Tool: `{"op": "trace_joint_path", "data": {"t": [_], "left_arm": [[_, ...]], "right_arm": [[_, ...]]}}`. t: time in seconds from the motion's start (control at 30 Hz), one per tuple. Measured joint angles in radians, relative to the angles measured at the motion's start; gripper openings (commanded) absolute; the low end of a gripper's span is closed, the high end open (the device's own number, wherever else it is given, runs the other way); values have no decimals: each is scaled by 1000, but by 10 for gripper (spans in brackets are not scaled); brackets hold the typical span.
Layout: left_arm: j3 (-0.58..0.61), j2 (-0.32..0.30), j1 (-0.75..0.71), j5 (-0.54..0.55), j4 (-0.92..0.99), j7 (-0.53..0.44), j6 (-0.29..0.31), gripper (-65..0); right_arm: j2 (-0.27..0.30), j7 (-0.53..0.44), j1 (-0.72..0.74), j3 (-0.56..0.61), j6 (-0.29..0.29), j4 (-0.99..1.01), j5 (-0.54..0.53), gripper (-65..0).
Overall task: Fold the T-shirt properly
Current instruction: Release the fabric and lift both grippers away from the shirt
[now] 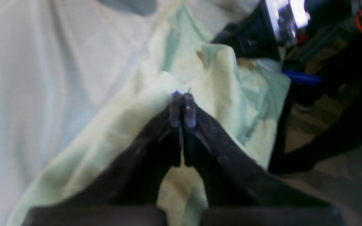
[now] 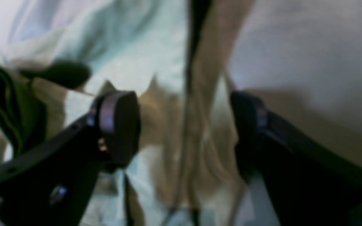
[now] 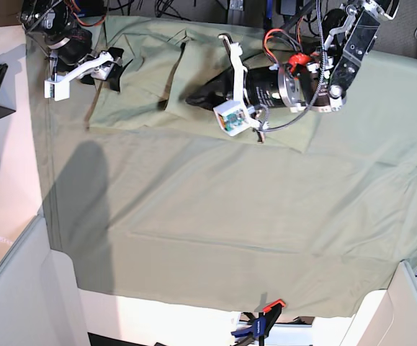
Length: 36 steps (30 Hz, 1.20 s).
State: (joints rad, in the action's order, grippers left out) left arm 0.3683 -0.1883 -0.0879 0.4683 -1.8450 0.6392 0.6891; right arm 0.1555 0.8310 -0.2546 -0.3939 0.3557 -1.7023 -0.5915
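Two hands — left hand (image 1: 182,103) pinching T-shirt (image 1: 112,125).

Left end effector (image 1: 182,103) closed, right end effector (image 2: 184,125) agape

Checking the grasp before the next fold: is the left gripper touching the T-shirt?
Touching. In the left wrist view the left gripper is shut, tips pinching a fold of the T-shirt.

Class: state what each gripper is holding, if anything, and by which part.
The left gripper is shut on a raised fold of the T-shirt; which part of the shirt is unclear. The right gripper is open, holding nothing.
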Motion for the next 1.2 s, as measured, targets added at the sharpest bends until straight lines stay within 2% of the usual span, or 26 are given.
{"op": "trace_joint_path", "data": {"t": [0.13, 0.37, 0.4, 0.43, 0.53, 0.57, 0.77, 0.9, 1.07, 1.2], "left_arm": [[-51, -16, 0, 42, -8, 13, 0, -650], [-115, -113, 0, 44, -8, 18, 1, -650], [-124, -127, 0, 48, -8, 17, 1, -650], [-133, -140, 0, 55, -8, 16, 0, -650], [-164, -169, -1, 90, -8, 16, 0, -650], [-181, -172, -6, 113, -8, 16, 0, -650], [-314, -172, -48, 188, -8, 20, 0, -650], [-401, -172, -74, 200, -8, 37, 0, -650], [-457, -184, -130, 219, -8, 45, 0, -650], [-457, -191, -168, 222, -8, 45, 0, -650]], "right_arm": [[-19, 0, 0, 46, 8, 0, -8, -203], [-26, -1, 0, 68, 12, -1, -11, -213], [-26, -1, 0, 68, 12, -1, -11, -249], [-26, 0, 0, 68, 11, -1, -10, -314], [-26, -14, -1, 69, 12, 2, 28, -594], [-29, -25, -3, 71, 13, 3, 44, -650], [-28, -74, -3, 72, 20, 3, 131, -650], [6, -81, 0, 50, 34, 3, 171, -650], [118, -71, 12, -74, 21, 8, 193, -650], [194, -52, 11, -126, 15, 8, 111, -650]]}}
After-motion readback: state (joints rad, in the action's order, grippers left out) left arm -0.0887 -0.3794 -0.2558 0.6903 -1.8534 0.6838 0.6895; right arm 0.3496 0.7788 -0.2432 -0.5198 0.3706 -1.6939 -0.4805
